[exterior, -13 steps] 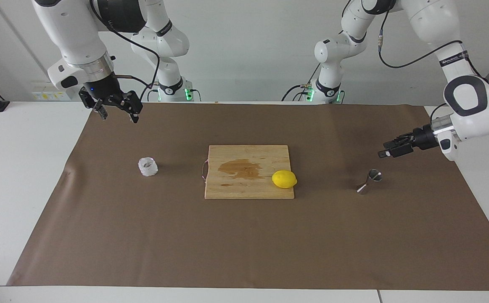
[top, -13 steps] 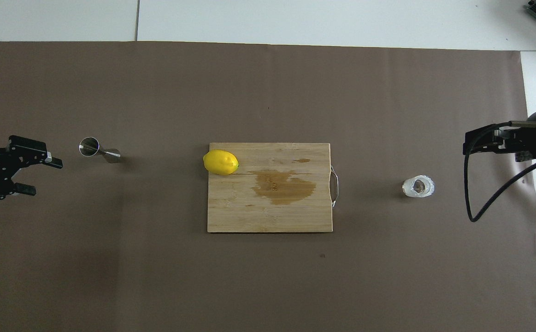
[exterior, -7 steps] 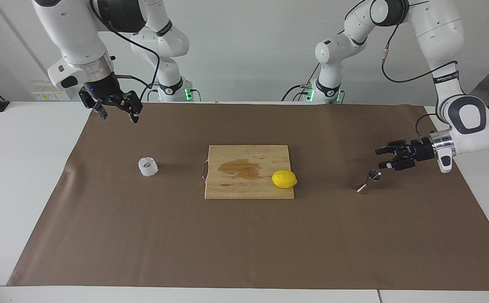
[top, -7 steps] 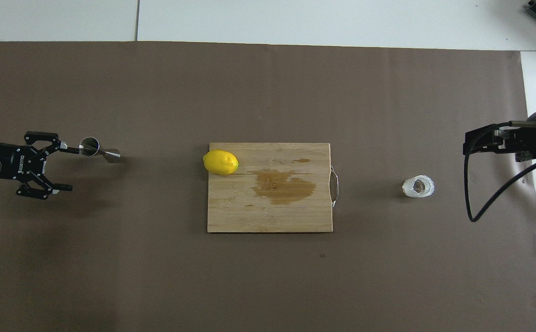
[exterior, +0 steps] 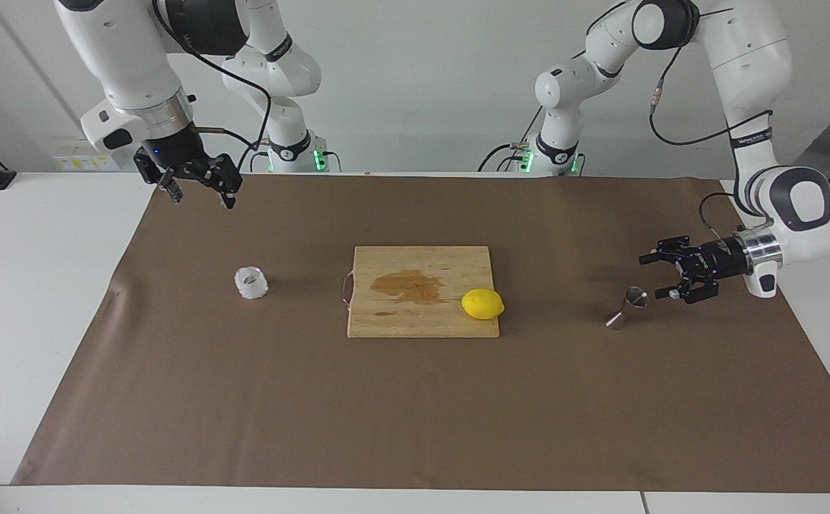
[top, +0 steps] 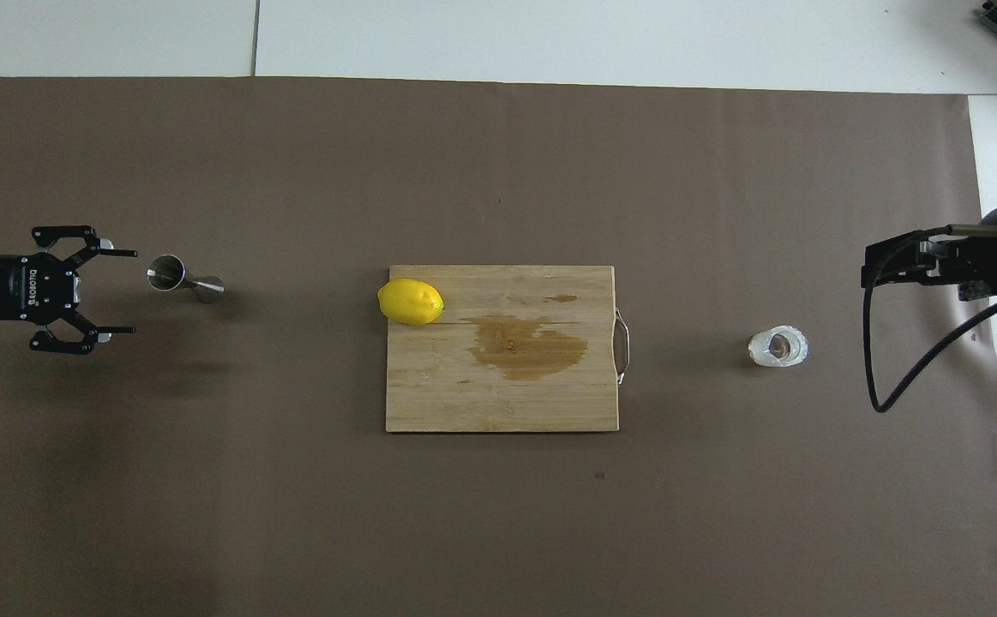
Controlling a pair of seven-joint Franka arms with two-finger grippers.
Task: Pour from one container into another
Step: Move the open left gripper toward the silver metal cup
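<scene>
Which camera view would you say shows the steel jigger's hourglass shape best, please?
The facing view: the jigger stands upright there, both cones and narrow waist in profile, beside the open left gripper. The overhead view looks into its mouth, foreshortening the body.

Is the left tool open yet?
Open: the left tool shows its two fingertips spread wide apart beside the jigger, gripping nothing.

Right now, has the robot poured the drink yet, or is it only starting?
Only starting. Nothing is poured: the glass cup sits untouched on the brown mat. The open left gripper is beside the steel jigger, not gripping it. The open right gripper waits above the mat. Grasping, lifting and pouring remain.
</scene>
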